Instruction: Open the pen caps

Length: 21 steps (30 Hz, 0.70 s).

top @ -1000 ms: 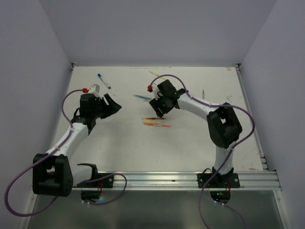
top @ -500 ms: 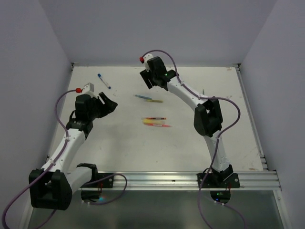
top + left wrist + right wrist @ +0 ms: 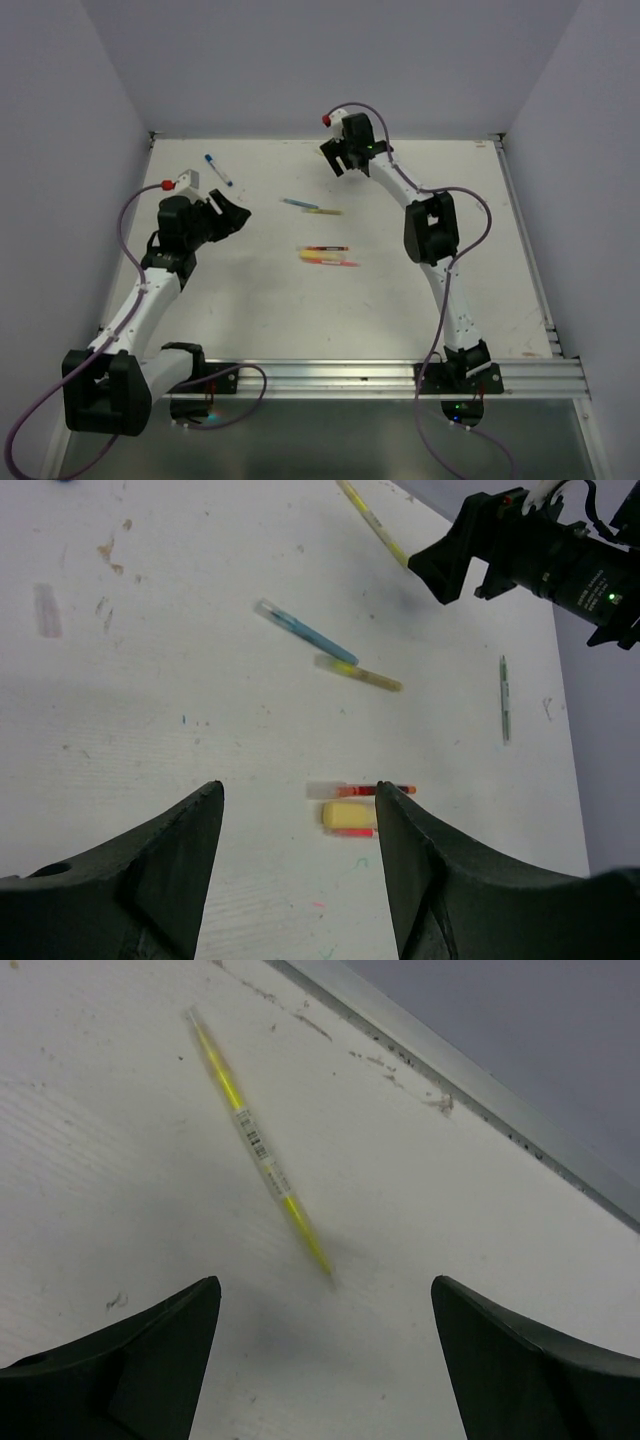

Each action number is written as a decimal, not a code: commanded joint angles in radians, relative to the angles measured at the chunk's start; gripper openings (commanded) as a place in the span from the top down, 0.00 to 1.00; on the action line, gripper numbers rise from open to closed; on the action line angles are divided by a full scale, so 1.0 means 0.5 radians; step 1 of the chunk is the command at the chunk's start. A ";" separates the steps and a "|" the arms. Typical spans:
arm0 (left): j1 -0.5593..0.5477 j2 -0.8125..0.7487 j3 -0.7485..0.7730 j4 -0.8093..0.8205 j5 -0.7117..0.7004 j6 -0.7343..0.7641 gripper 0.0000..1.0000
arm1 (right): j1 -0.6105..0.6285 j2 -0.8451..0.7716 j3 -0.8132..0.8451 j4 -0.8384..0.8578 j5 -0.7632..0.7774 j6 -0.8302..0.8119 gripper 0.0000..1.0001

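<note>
The table [image 3: 411, 280] carries scattered pens. The right jaws, apart and empty, hover at the far edge over a yellow pen [image 3: 258, 1155]. The left jaws, apart and empty, hover at the left. Red pens [image 3: 325, 250] lie at centre; caps too small to tell.

Scuffed white table [image 3: 250, 300], grey walls [image 3: 330, 60]
</note>
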 commanded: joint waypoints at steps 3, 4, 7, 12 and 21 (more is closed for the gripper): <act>-0.004 0.074 -0.037 0.259 0.154 -0.046 0.35 | -0.043 0.115 0.331 0.006 -0.386 -0.063 0.06; -0.004 0.074 -0.040 0.274 0.157 -0.046 0.35 | -0.046 0.137 0.356 -0.028 -0.417 -0.051 0.06; -0.004 0.061 -0.037 0.278 0.166 -0.046 0.35 | -0.052 0.219 0.451 -0.098 -0.518 -0.020 0.01; -0.004 0.025 -0.049 0.293 0.200 -0.064 0.35 | -0.067 0.309 0.498 -0.105 -0.540 0.062 0.01; -0.007 -0.049 -0.071 0.314 0.243 -0.058 0.36 | -0.141 0.388 0.528 -0.062 -0.611 0.216 0.01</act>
